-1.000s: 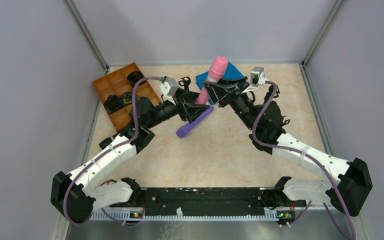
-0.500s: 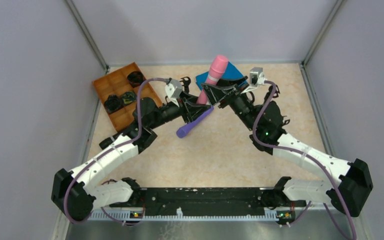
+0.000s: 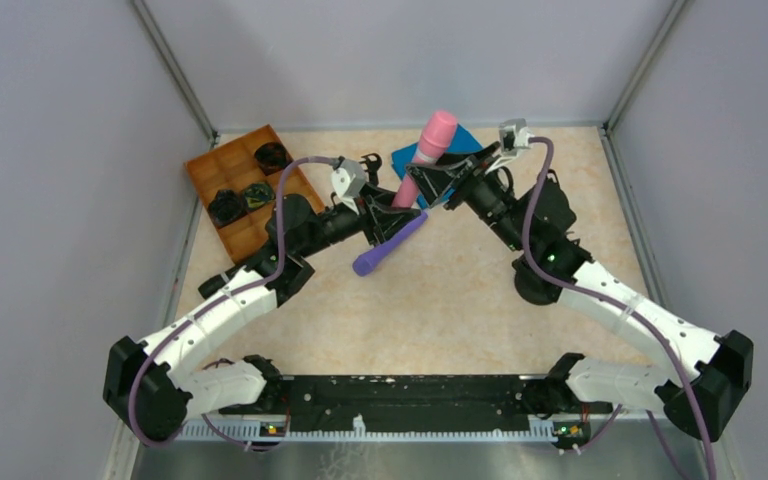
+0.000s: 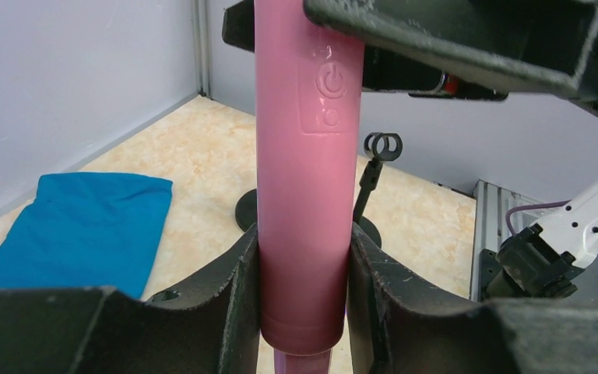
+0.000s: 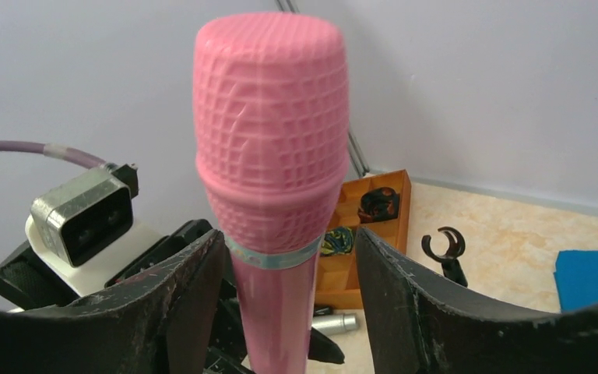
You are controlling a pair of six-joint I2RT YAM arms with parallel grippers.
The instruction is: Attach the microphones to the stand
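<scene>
The pink microphone (image 3: 435, 135) stands nearly upright above the back middle of the table. My left gripper (image 3: 385, 215) is shut on its lower handle (image 4: 304, 156), both fingers pressed against it. Around the neck below the mesh head (image 5: 271, 125), my right gripper (image 3: 430, 183) is open, with a gap on its right side. A purple microphone (image 3: 388, 245) lies flat on the table under the left gripper. The black stand's clip (image 3: 368, 162) rises just behind the left arm; the clip (image 4: 382, 146) holds nothing and shows again as the clip (image 5: 444, 248) in the right wrist view.
An orange compartment tray (image 3: 192, 170) with small black parts sits at the back left. A blue cloth (image 3: 465, 145) lies behind the pink microphone. A small silver cylinder (image 5: 335, 322) lies on the table near the tray. Grey walls close in three sides.
The left gripper closed on the pink microphone's handle. The right gripper let go of it and opened, and the right arm's elbow shifted slightly to the right and front.
</scene>
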